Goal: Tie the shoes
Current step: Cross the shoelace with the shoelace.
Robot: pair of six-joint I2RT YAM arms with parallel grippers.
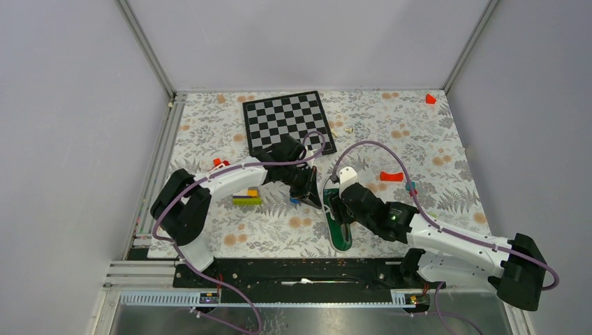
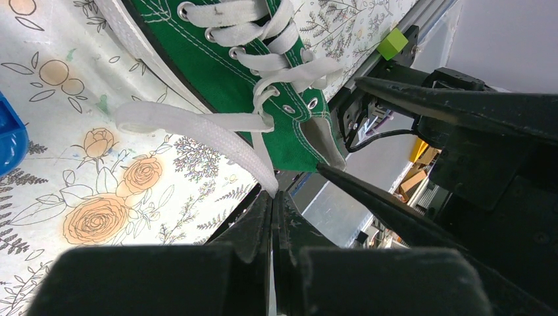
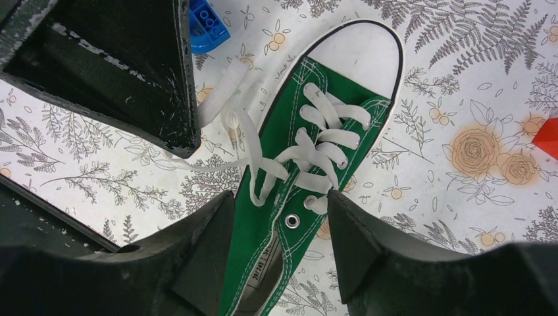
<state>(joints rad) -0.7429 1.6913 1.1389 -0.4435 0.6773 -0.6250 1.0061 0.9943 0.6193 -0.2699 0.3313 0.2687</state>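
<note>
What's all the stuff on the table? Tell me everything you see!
sneaker: one, green with white toe cap, between the two arms
laces: white, threaded through the sneaker, untied
chessboard: one, black and white, far side of the table
brick: one, blue, beside the sneaker's toe
block stack: one, yellow, purple and green, left of the sneaker
red pieces: three, scattered left, right and far right
cube: one, green, near the rail
tablecloth: one, white with flowers
left tool: one, black, shut on a lace end
right tool: one, black, open, astride the sneaker
</note>
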